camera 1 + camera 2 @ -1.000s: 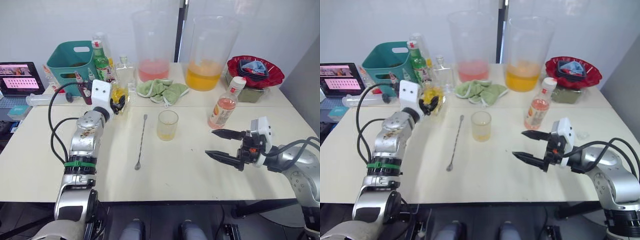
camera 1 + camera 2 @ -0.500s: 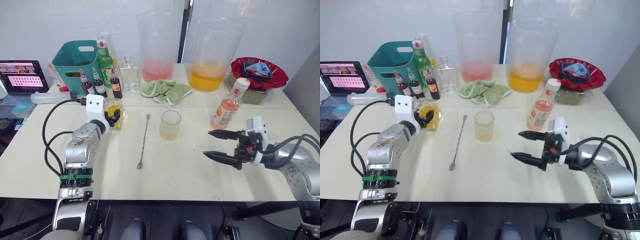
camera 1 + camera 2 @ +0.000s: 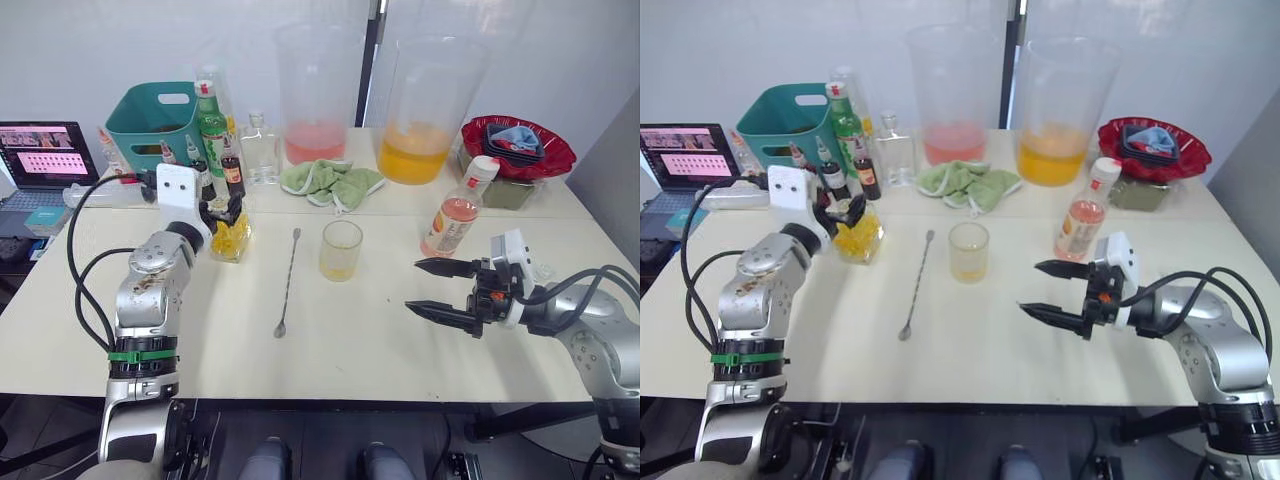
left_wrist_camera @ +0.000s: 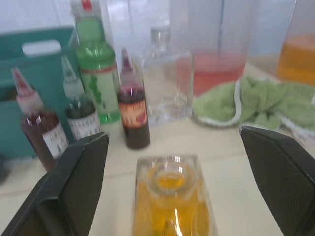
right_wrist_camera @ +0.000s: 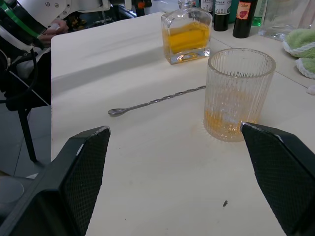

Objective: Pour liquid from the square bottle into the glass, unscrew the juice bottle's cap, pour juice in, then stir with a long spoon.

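The square bottle (image 3: pixel 231 238) stands uncapped on the table, holding bright yellow liquid (image 4: pixel 170 216). My left gripper (image 3: pixel 225 208) hovers open just in front of and above it, one finger (image 4: pixel 74 187) to each side and touching nothing. The ribbed glass (image 3: pixel 340 250) stands mid-table with a little yellow liquid at its bottom. The long spoon (image 3: pixel 288 283) lies flat between the bottle and the glass. The juice bottle (image 3: pixel 455 215) stands upright to the right with its white cap (image 3: pixel 478 165) on. My right gripper (image 3: pixel 440 287) is open and empty, low over the table in front of the juice bottle.
Two huge pitchers (image 3: pixel 315 95) (image 3: pixel 425 105) stand at the back with a green cloth (image 3: pixel 330 182) before them. A teal basket (image 3: pixel 150 118), a green bottle (image 3: pixel 210 125), small dark-red bottles (image 4: pixel 135 118) and a clear flask (image 4: pixel 165 81) crowd behind the square bottle. A red bowl (image 3: pixel 520 145) sits far right.
My left arm lowered the square bottle onto the table, and its gripper now stands open, drawn back from it. The right arm has barely moved. The camera shifted.
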Robot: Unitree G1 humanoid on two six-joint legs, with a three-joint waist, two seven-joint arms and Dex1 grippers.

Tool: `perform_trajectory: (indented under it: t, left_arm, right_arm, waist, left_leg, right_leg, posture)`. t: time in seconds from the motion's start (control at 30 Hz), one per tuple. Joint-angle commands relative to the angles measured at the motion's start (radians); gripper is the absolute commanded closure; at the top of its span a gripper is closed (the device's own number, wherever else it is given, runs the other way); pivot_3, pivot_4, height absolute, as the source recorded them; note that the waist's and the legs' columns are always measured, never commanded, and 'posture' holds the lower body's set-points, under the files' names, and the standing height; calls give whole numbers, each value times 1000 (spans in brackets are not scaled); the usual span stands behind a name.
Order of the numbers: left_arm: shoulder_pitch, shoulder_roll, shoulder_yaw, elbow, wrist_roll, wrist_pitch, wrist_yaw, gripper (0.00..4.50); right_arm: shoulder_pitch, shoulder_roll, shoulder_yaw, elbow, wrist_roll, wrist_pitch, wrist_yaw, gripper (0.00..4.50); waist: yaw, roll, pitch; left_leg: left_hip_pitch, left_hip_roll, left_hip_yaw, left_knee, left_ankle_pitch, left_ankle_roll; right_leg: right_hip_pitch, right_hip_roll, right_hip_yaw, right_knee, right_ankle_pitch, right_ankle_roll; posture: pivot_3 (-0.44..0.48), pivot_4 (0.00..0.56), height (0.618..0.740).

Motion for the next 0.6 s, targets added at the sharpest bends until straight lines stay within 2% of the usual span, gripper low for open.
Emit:
perform_trajectory:
  t: [0.03,0.27,0.37,0.5,0.6]
  left_arm:
    - [-50,69,5,-108,-46,-44,-99,19]
    - [54,204,11,-249,-234,77,-361,19]
    - [120,236,42,-291,-280,112,-381,19]
    - [260,296,29,-359,-300,176,-417,19]
    - [362,294,95,-401,-332,121,-441,19]
  right_arm:
    - [-31,-12,-13,-7,8,2,5,0]
    - [-46,-16,-18,-24,26,28,0,0]
    - [-43,-4,-22,-23,26,31,-9,0]
    - [-32,10,-23,-29,24,32,-26,0]
    - [-21,18,-28,-38,25,36,-47,0]
  waist:
    - [-1,0,0]
    - [-9,1,0]
    - [-11,1,0]
    - [-16,1,0]
    - [-16,1,0]
  left_leg:
    - [0,0,0,0,0,0]
    - [1,1,0,-1,0,0]
    - [2,1,0,-2,0,0]
    - [2,1,0,-3,0,0]
    - [3,2,0,-4,0,0]
  right_leg:
    - [0,0,0,0,0,0]
    - [1,0,0,0,0,0]
    - [0,0,0,0,0,0]
    - [1,1,1,-1,0,0]
    - [0,1,1,-1,0,0]
  posture:
    - [0,150,740]
    - [0,150,740]
    - [0,150,740]
    - [0,150,740]
    - [0,150,740]
